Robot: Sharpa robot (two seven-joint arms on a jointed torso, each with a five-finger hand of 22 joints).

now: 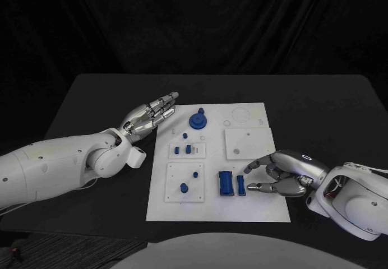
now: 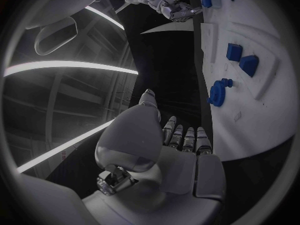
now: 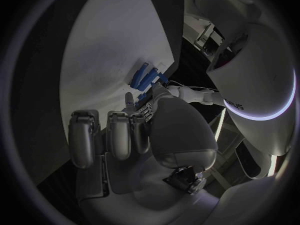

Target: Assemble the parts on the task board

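The white task board (image 1: 250,207) lies in the middle of the black table. On it are a blue round gear-like part (image 1: 198,120), small blue pegs (image 1: 188,149), two more small parts (image 1: 183,188) and two blue bars (image 1: 225,183) side by side. My left hand (image 1: 153,115) hovers flat by the board's far left edge, fingers stretched out and holding nothing. My right hand (image 1: 279,174) sits over the board's right side with bent, spread fingers, its fingertips just right of the bars. In the right wrist view the bars (image 3: 147,77) lie beyond the fingers (image 3: 119,135).
Raised white square plates (image 1: 246,143) sit on the board. The left wrist view shows the gear (image 2: 217,91), two blue parts (image 2: 240,59), the board (image 2: 250,115) and my right hand (image 2: 175,7) far off. Bare black table surrounds the board.
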